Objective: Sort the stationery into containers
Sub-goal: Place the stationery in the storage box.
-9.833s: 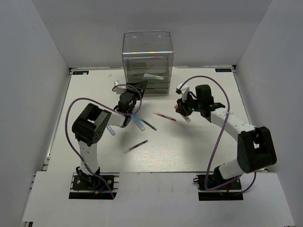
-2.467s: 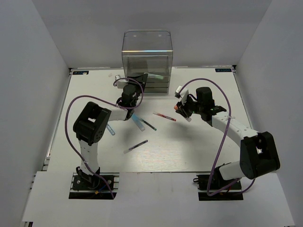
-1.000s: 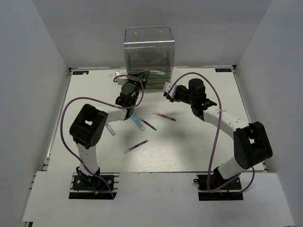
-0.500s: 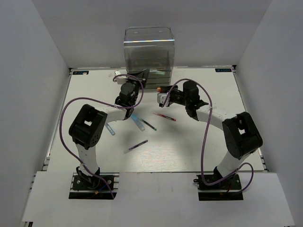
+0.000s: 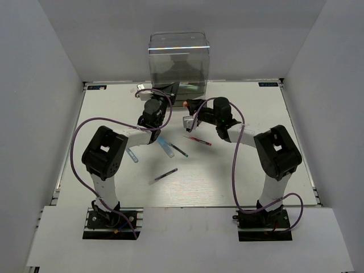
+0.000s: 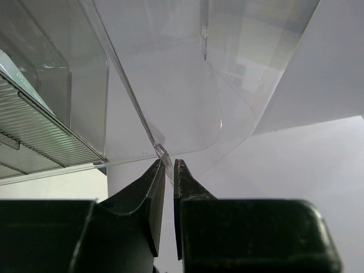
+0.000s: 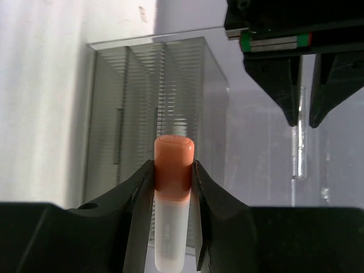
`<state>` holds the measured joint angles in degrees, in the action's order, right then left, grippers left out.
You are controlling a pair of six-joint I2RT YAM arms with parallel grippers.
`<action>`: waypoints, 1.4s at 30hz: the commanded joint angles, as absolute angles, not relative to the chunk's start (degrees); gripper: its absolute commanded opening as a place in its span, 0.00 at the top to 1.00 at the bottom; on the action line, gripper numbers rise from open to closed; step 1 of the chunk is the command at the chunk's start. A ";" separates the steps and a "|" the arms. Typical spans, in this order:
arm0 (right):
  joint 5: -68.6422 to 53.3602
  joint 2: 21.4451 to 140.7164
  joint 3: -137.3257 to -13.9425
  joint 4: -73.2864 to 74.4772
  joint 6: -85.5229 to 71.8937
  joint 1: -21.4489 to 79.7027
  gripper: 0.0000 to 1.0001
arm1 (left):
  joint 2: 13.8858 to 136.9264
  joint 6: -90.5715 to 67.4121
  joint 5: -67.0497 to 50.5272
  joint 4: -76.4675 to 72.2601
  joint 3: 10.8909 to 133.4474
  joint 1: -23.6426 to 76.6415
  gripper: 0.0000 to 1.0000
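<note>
Right arm has swung in across the bench (image 5: pixel 239 165) to the drawer box (image 5: pixel 179 57) front. Right fingers (image 7: pixel 149 170) clamp the orange-capped marker (image 7: pixel 174 156); drop looks imminent. Left fingers (image 6: pixel 161 173) stay pinched on the clear drawer (image 6: pixel 170 85) lip. Only the wrist views show both grips; only overhead shows loose pens (image 5: pixel 197 140).
</note>
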<state>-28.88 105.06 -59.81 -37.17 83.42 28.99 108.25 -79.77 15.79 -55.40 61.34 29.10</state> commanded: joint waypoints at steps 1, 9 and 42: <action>-27.78 107.13 -64.15 -44.73 87.53 29.53 1.00 | 103.27 -79.63 16.17 -59.50 61.18 28.56 0.77; -25.05 111.17 -68.20 -50.36 88.24 29.44 1.00 | 102.74 -79.63 16.17 -60.03 60.12 28.56 0.77; -17.41 124.72 -89.65 -45.36 81.12 29.18 1.00 | 102.74 -80.68 15.64 -60.56 59.59 28.04 0.78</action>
